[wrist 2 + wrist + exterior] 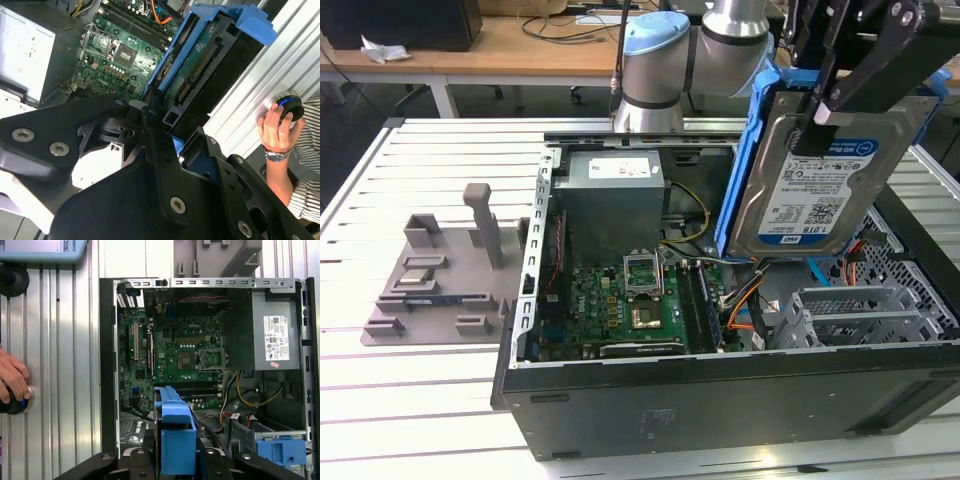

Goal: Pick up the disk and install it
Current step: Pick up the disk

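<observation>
While tilted above the open computer case [720, 405], the disk [817, 200] hangs from the gripper [823, 108]. Jaws clamped on it.

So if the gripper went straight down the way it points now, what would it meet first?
Probably the cables beside the motherboard: the disk clamped in the gripper hangs over them, short of the drive cage. Depth is unclear.

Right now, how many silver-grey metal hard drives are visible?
1: the blue-framed disk, held by the gripper above the open black computer case. The metal drive cage may hide others.
</observation>
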{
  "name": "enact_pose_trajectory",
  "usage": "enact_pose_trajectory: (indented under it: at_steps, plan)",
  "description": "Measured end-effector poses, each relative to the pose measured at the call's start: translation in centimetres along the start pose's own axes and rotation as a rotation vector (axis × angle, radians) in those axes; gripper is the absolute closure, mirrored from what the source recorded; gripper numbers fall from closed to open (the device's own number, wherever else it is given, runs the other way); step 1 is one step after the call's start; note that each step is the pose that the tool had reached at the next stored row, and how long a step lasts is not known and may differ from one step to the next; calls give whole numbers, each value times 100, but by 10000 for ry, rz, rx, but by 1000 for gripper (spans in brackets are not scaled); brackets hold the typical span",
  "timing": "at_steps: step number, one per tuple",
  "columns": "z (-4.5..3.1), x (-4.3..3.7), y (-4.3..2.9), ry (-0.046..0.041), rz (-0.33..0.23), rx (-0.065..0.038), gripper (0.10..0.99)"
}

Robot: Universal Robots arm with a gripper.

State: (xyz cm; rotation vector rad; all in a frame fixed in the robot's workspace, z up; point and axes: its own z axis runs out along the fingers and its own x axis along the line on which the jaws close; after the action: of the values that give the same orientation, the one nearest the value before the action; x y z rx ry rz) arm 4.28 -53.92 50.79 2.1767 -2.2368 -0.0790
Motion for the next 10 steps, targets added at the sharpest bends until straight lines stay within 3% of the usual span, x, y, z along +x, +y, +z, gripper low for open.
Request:
enact_pose_trajectory:
  at_steps: [8, 10]
  plan:
    - [-9, -6, -221, 1, 1, -10, 718]
    - [-13, -9, -319, 0, 0, -17, 718]
